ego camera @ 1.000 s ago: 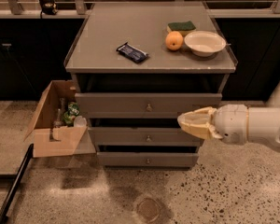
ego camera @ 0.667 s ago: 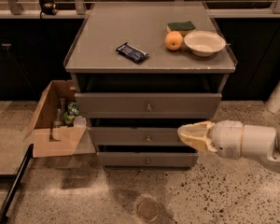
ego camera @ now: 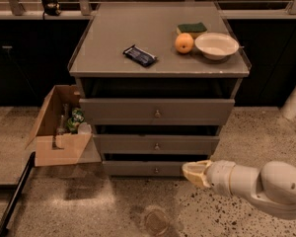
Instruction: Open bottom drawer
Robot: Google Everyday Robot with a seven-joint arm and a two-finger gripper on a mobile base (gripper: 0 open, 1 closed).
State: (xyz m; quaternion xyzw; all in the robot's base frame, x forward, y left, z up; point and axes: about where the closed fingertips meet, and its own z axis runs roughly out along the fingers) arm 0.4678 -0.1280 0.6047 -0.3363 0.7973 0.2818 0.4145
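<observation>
The bottom drawer [ego camera: 138, 168] is the lowest and narrowest of three grey drawer fronts in the grey cabinet, with a small round metal knob [ego camera: 156, 170] at its centre. It sits pushed in, set back under the middle drawer [ego camera: 156, 144]. My gripper [ego camera: 193, 172] comes in from the lower right on a white arm. Its cream-coloured tip is low, in front of the right end of the bottom drawer, to the right of the knob.
The top drawer [ego camera: 156, 111] is the widest. On the cabinet top lie a dark snack packet [ego camera: 140, 56], an orange [ego camera: 184, 43], a green sponge [ego camera: 193, 28] and a white bowl [ego camera: 216, 45]. An open cardboard box [ego camera: 59, 127] with bottles stands left of the cabinet.
My gripper and arm have moved down and a little left, from in front of the middle drawer to the level of the bottom drawer. The drawers have not moved.
</observation>
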